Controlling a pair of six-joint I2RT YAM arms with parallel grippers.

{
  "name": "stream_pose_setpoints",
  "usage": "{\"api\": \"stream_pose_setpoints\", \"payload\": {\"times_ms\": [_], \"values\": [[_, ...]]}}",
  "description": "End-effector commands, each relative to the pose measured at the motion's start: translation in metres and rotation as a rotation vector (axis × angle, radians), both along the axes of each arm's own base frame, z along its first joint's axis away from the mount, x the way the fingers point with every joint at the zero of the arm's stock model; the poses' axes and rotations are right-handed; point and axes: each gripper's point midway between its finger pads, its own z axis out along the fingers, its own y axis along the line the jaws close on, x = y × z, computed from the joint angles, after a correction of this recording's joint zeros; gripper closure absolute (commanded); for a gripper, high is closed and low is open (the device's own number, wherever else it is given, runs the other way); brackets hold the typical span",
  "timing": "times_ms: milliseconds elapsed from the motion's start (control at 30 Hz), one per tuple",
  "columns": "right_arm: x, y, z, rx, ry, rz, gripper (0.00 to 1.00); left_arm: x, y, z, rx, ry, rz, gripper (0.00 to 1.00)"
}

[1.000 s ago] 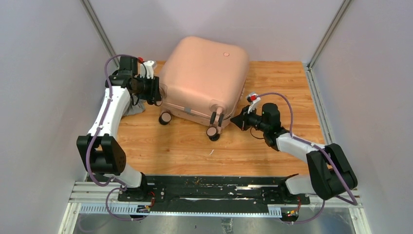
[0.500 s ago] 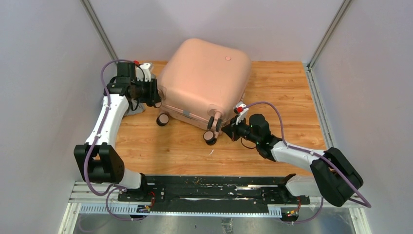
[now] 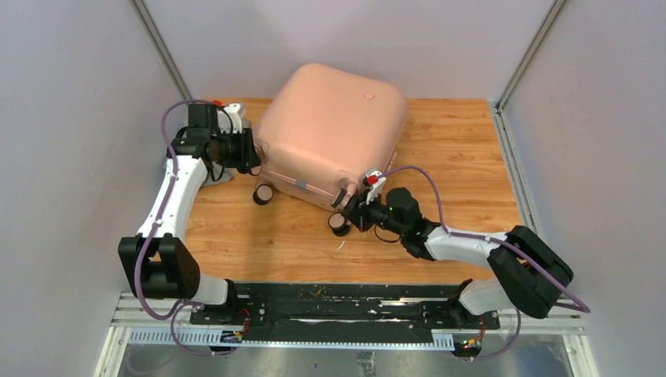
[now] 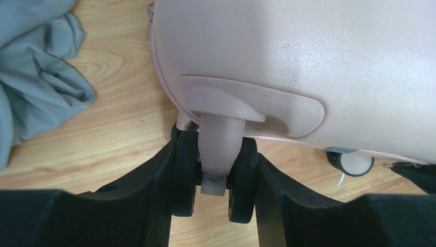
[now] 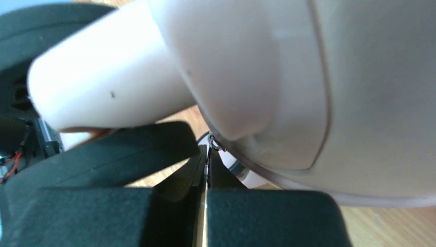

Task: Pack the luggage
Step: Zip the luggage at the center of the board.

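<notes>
The luggage (image 3: 330, 126) lies closed on the wooden table (image 3: 463, 149) toward twelve o'clock. The left gripper (image 4: 213, 177) clamps its nine-o'clock wheel (image 4: 241, 175); the right gripper (image 5: 206, 159), clenched tight, sits at the six-o'clock corner

Wooden table (image 3: 463, 149), pink luggage (image 3: 330, 126) on wheels, grey cloth (image 4: 36, 77) beside it

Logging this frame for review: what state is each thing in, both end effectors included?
luggage: closed, wide shell face up.
left end effector: shut on a caster wheel of the luggage.
right end effector: shut, tips at the luggage's seam.
grey cloth: crumpled, outside the luggage.
</notes>
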Motion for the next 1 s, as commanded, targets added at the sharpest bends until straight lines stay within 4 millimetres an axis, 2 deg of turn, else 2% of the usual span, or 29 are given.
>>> {"api": "stream_pose_setpoints", "payload": {"times_ms": [0,33,100,200,267,333,433,567,667,767,933,967], "values": [[-0.038,0.054,0.071,0.247,-0.048,0.227,1.00,0.008,-0.049,0.069,-0.216,-0.203,-0.117,1.00],[-0.034,0.049,0.069,0.249,-0.034,0.190,0.98,0.006,-0.048,0.066,-0.210,-0.199,-0.118,1.00],[-0.019,0.028,0.065,0.260,0.006,0.070,0.85,0.004,-0.048,0.063,-0.203,-0.192,-0.123,1.00],[0.001,-0.012,0.054,0.292,0.087,-0.117,0.61,0.001,-0.046,0.061,-0.192,-0.186,-0.124,1.00],[0.010,-0.038,0.048,0.295,0.112,-0.237,0.54,0.000,-0.041,0.061,-0.185,-0.188,-0.117,1.00],[0.015,-0.067,0.034,0.238,0.168,-0.369,0.54,-0.003,-0.038,0.063,-0.171,-0.198,-0.120,1.00],[0.014,-0.097,0.025,0.250,0.215,-0.475,0.50,-0.014,-0.034,0.064,-0.127,-0.219,-0.149,1.00],[0.021,-0.122,0.025,0.226,0.269,-0.586,0.47,-0.038,-0.035,0.055,-0.087,-0.212,-0.220,1.00],[0.037,-0.136,0.022,0.182,0.343,-0.675,0.50,-0.056,-0.040,0.048,-0.098,-0.189,-0.281,1.00],[0.059,-0.143,0.026,0.153,0.383,-0.719,0.55,-0.069,-0.045,0.041,-0.114,-0.175,-0.320,1.00],[0.108,-0.139,0.052,0.146,0.359,-0.720,0.56,-0.090,-0.063,0.034,-0.190,-0.145,-0.414,1.00],[0.120,-0.135,0.065,0.158,0.343,-0.708,0.56,-0.094,-0.068,0.032,-0.199,-0.140,-0.435,1.00]]}}
